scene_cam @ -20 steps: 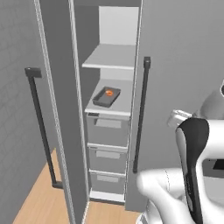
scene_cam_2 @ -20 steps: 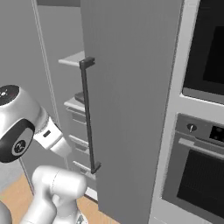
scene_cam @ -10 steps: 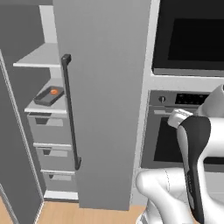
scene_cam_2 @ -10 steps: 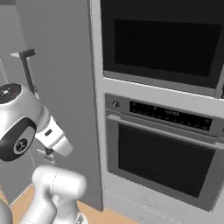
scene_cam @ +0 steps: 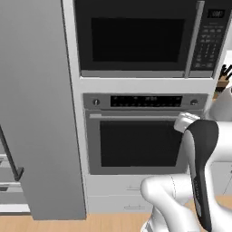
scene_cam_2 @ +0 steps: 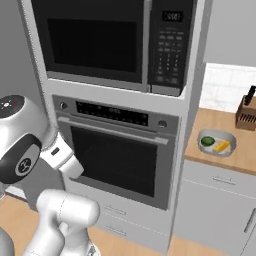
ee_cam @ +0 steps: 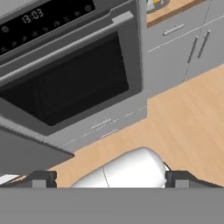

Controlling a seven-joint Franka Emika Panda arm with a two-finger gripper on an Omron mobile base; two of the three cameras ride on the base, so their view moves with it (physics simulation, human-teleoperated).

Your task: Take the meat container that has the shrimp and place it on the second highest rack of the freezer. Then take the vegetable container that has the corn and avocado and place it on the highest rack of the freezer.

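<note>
facing the oven (scene_cam: 138,140) and the microwave (scene_cam: 136,36) above it, the base is seen beside the freezer (scene_cam: 36,113), whose door fills the left of the left base view. the bowl (scene_cam_2: 216,143) is set on the wooden counter (scene_cam_2: 240,150) right of the oven, with the avocado (scene_cam_2: 207,141) and corn (scene_cam_2: 221,146) inside it, near a knife block (scene_cam_2: 247,111). the gripper (ee_cam: 109,177) is spread wide and nothing is held between its fingertips.

Home kitchen: built-in oven (scene_cam_2: 116,161), microwave (scene_cam_2: 107,42) above (stacked), wood counter (scene_cam_2: 239,156), knife block (scene_cam_2: 247,113).
</note>
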